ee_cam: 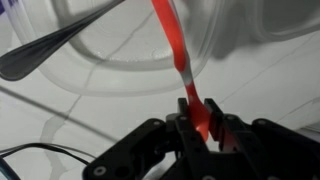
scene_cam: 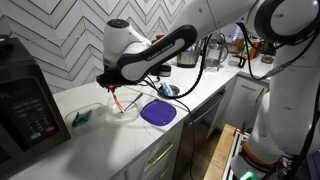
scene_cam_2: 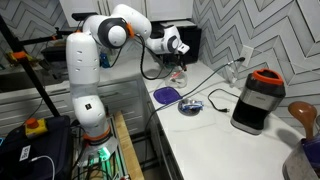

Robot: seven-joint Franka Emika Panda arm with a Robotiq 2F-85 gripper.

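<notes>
**Operator:** What do I have from outside?

**Spotter:** In an exterior view, your gripper hangs over the white counter. Its fingers are pressed together on a red utensil. The utensil slants down from the fingertips into a clear bowl directly beneath. A purple lid lies flat just beside that bowl. A clear container with something green sits on the opposite side of the gripper.

**Operator:** Anything more from outside?

**Spotter:** In an exterior view along the counter, your gripper points downward. Only a sliver of the red utensil shows below it, and the clear bowl is visible beneath the gripper. What you gain here is the purple lid, nearer the camera than the gripper, with a small grey dish just beside it. A black appliance with an orange top stands well apart from your tool.

**Operator:** And the wrist?

**Spotter:** The wrist view settles the grip. Your gripper has its fingers pinching the red utensil, with no gap on either side. From the pinch the utensil runs away beyond the fingertips, across the clear bowl's rim. A dark spoon lies farther out to one side. Only a sliver of the lid shows; the dish and appliance fall outside this view.
</notes>
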